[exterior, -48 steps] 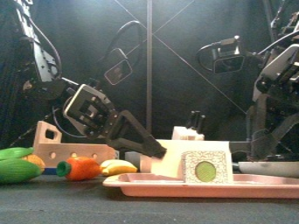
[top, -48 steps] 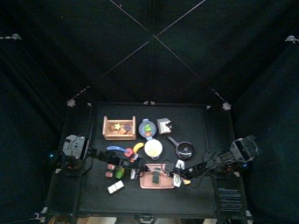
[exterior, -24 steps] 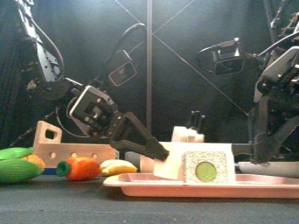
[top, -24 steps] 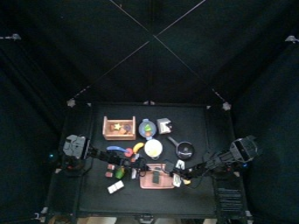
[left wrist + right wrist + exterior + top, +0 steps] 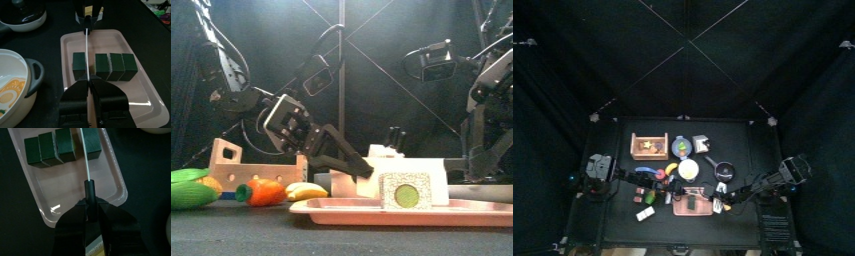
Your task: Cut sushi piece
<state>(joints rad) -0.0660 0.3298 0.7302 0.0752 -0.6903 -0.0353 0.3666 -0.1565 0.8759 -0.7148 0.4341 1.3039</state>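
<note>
The left gripper [image 5: 91, 89] is clamped on a knife [image 5: 87, 50]. The blade runs along the pink tray [image 5: 143, 85], crossing the sushi roll [image 5: 105, 66]. The right gripper [image 5: 89, 210] grips the same knife [image 5: 85, 158] lengthwise over the tray.

Black curtains [image 5: 593, 70] close me in on three sides, creased and hanging to the floor. Thin pale frame lines [image 5: 687, 42] cross behind the table in an X in the top view. My small black table [image 5: 740, 135] sits in the middle, matte dark surface. Light is dim, mostly falling on the table.
</note>
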